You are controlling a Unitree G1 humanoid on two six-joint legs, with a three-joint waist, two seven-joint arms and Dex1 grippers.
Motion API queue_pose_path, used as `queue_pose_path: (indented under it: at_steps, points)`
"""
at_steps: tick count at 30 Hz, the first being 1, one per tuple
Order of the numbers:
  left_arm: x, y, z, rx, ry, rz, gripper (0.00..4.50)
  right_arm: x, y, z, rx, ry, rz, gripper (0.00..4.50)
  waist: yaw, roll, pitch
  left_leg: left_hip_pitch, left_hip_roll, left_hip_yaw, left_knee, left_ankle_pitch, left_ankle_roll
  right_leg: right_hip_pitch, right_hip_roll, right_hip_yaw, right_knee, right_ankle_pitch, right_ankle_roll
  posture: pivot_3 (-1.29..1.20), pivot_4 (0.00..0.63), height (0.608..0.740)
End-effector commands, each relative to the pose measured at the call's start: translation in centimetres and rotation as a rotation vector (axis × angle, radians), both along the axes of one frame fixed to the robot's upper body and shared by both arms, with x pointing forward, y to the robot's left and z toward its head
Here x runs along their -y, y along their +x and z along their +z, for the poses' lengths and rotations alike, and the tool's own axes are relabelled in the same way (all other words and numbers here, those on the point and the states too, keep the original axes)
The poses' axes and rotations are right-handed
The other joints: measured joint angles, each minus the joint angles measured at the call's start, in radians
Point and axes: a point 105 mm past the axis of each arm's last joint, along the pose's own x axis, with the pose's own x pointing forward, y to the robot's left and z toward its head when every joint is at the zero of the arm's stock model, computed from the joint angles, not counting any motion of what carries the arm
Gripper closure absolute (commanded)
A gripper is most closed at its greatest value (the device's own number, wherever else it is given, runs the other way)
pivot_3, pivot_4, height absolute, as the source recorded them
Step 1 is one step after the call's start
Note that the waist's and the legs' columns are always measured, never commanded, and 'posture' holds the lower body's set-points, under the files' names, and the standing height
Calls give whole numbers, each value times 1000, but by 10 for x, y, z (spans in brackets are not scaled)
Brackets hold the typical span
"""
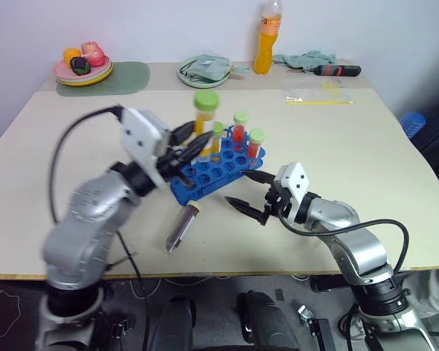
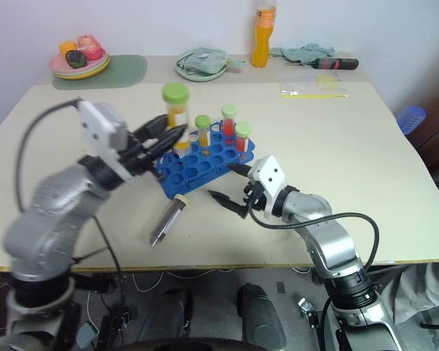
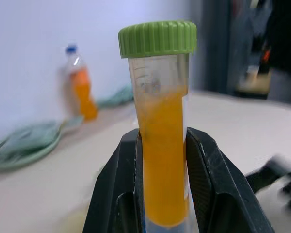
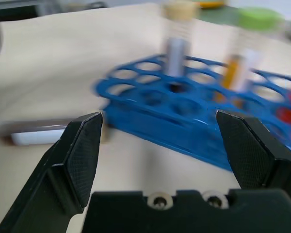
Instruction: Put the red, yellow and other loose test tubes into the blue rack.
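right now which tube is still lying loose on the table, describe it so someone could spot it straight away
Start at the blue plastic test tube rack in the middle of the beige table. Just in front of its near edge, between the two arms, lies a clear tube with dark contents and a pale cap. It is flat on the tabletop, while the green-capped tubes stand upright in the rack or sit in the left gripper.

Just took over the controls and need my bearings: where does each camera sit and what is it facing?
Head pair: look forward and down over the table, blue rack and both arms.
Left wrist: looks along the left claw, shut on a yellow tube.
Right wrist: looks along the open right claw at the rack.
Shared by head pair and right wrist: rack, plus a loose tube lying beside it.
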Motion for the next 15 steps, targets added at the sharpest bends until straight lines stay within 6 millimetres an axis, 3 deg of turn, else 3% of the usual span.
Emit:
queue_pose_path:
  at_steps: [1,6,15]
  points:
    - [17,8,-11,74,9,25,3823,16,5,12,38,29,-61,370,-3,0,0,0,0,0,0,0,0,0,0,0,0,0,0,0,150,740]
    - [18,29,-27,118,-21,83,3823,34,3,11,42,0,-118,370,-3,1,0,0,0,0,0,-1,2,0,1,0,-1,0,0,0,150,740]
    - [18,55,-51,50,-6,95,3823,32,-4,6,27,9,-137,370,1,1,0,0,0,0,0,-1,2,0,1,0,-1,0,0,0,150,740]
